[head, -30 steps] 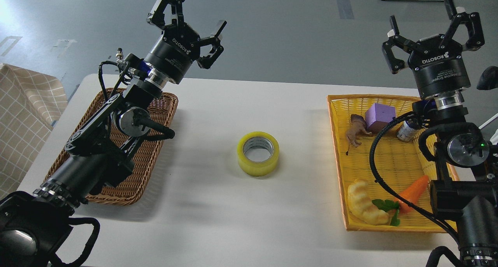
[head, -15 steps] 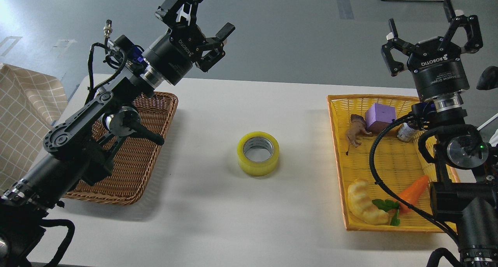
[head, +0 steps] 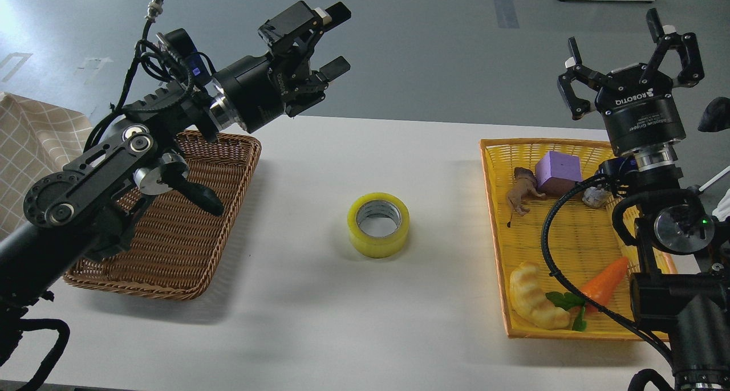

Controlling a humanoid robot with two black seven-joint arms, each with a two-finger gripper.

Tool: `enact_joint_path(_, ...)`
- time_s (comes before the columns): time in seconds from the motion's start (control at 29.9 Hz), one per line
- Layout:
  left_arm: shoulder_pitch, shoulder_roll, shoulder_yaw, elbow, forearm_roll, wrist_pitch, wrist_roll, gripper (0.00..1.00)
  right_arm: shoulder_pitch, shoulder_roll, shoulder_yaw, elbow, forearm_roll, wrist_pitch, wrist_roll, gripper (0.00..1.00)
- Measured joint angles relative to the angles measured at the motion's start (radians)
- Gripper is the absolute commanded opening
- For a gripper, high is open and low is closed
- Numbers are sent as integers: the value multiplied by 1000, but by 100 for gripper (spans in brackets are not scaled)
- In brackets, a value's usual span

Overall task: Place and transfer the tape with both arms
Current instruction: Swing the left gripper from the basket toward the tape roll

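Since the earlier frames both arms have moved, the right one only slightly down: the left has swung right and tipped toward level, so the left gripper (head: 319, 43) now points right and far, above the table's far edge, fingers spread and holding nothing. Tape (head: 378, 225) lies flat, core upward, at the middle of the white table (head: 319, 322), well apart from both grippers. To its left sits a brown wicker tray (head: 188, 254) under the left arm. To its right a yellow basket (head: 497, 265) holds a purple block (head: 558, 172), toy animal (head: 522, 192), croissant (head: 536, 303) and carrot (head: 604, 281). Above the basket's far right corner the right gripper (head: 627, 55) points up, fingers wide apart and empty.
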Motion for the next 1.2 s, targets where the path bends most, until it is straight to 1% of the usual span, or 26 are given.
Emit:
enact_joint_path(0.13,-9,3,0,-13,69,-1,49,98,0,0,0,1,0,0,0,98)
enact_joint_path(0.27,-16,4,4,-28,150,-4,113,98,-1,0,0,1,0,0,0,98)
enact_joint_path(0.33,-17,4,12,-31,204,-4,121,98,-2,0,0,1,0,0,0,98)
enact_joint_path(0.4,-17,5,22,-32,270,-4,115,98,-3,0,-1,0,0,0,0,98)
enact_joint_path(0.53,-17,8,63,-33,436,-4,57,98,-3,0,0,0,0,0,0,98)
enact_joint_path(0.6,-17,14,98,-33,516,-5,38,98,-3,0,0,0,0,0,0,98)
enact_joint_path(0.7,-24,33,154,-33,630,-8,35,98,-3,0,0,-1,0,0,0,98)
enact_joint_path(0.77,-40,44,201,-33,697,-10,43,98,-3,0,0,-2,0,0,0,98)
enact_joint_path(0.87,-65,51,266,-33,755,-10,72,98,-6,0,1,-3,0,0,0,98)
enact_joint_path(0.94,-78,53,313,-27,772,-11,118,98,-11,0,2,-3,0,0,0,98)
enact_joint_path(1.04,-85,54,371,-22,798,-11,165,98,-13,0,2,-3,0,0,0,98)
enact_joint_path(1.2,-85,44,442,-16,928,-11,208,98,-14,0,2,-2,0,0,0,98)
